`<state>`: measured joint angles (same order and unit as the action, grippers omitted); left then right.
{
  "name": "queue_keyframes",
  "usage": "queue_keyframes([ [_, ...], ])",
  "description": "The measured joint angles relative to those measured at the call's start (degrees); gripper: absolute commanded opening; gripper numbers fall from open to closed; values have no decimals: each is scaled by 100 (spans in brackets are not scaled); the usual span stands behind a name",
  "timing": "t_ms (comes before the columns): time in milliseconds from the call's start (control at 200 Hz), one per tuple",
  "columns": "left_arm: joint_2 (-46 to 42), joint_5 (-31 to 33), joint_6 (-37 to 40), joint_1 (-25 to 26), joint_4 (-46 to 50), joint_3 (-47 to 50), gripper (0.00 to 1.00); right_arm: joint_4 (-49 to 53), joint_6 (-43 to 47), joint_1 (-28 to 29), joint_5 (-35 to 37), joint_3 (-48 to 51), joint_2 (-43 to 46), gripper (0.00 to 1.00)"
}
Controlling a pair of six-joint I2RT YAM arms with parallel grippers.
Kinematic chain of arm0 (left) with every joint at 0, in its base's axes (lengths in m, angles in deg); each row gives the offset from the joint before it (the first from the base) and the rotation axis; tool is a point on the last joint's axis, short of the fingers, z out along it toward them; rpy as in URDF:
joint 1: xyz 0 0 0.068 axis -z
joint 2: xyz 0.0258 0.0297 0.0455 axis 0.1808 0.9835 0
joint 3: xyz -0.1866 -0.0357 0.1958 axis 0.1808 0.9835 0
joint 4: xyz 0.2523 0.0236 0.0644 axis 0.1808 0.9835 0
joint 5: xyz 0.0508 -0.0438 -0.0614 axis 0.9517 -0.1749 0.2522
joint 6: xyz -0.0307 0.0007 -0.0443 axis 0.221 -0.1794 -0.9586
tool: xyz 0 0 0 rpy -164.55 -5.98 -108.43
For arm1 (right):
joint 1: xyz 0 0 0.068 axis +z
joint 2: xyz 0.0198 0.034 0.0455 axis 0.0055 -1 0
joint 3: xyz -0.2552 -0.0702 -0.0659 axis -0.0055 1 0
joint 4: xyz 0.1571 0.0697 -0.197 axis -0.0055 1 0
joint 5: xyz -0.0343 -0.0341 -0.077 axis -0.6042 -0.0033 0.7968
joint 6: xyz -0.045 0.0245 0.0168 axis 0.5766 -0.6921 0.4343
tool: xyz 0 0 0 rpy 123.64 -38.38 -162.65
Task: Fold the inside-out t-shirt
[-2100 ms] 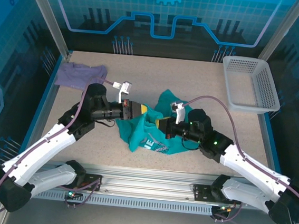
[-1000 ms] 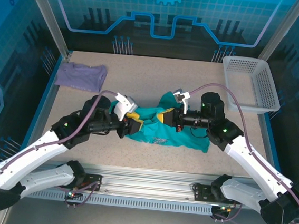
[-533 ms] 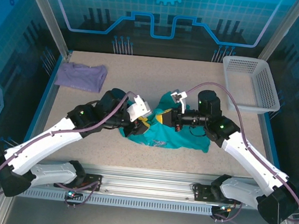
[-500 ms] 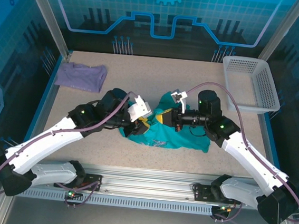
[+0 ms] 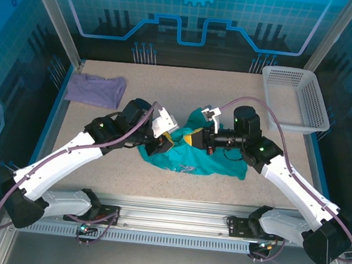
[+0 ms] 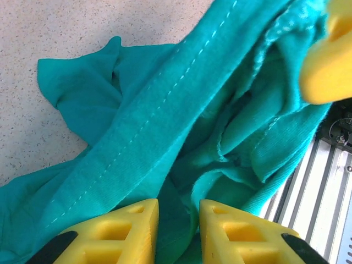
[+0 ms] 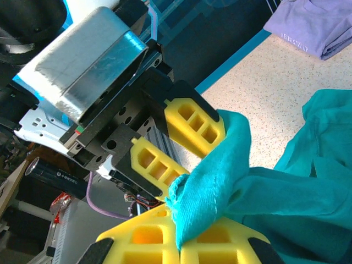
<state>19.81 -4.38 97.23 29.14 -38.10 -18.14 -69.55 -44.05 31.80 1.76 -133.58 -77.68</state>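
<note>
The teal-green inside-out t-shirt (image 5: 205,162) lies crumpled at the table's middle, with a stitched hem band (image 6: 137,132) running across the left wrist view. My right gripper (image 5: 191,137) is shut on a raised fold of the t-shirt (image 7: 214,176) at its upper left, the cloth pinched between the pads (image 7: 220,242). My left gripper (image 5: 165,143) faces it from the left, close by. Its yellow fingers (image 6: 132,225) stand a little apart with loose teal cloth lying in the gap, touching one finger. Those fingers (image 7: 192,124) sit just behind the pinched fold.
A lavender-purple shirt (image 5: 96,90) lies at the back left. A white mesh basket (image 5: 295,96) stands at the back right. The metal rail (image 5: 173,222) runs along the near edge, close below the t-shirt.
My left gripper has come down beside the right gripper at the raised fold, its fingers narrowing. The right gripper has kept its grip and barely moved.
</note>
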Motion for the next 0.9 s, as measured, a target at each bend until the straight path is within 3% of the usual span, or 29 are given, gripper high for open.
queue_keyframes([
  [360, 321, -498, 11, -2, 98, -129, 27, -7, -2, -4, 0, 0, 0, 0],
  [465, 378, -671, 31, -2, 136, -162, 19, -7, -2, -4, 2, 0, 0, 0],
  [555, 396, -835, 33, -2, 190, -162, 0, -4, -2, -28, 2, 0, 0, 0],
  [740, 348, -1032, -48, -2, 184, -151, 0, 4, -2, -243, 46, 2, 85, 0],
  [900, -313, -1298, -380, -48, -330, 157, 0, 0, -4, -293, 92, 57, 184, 0],
])
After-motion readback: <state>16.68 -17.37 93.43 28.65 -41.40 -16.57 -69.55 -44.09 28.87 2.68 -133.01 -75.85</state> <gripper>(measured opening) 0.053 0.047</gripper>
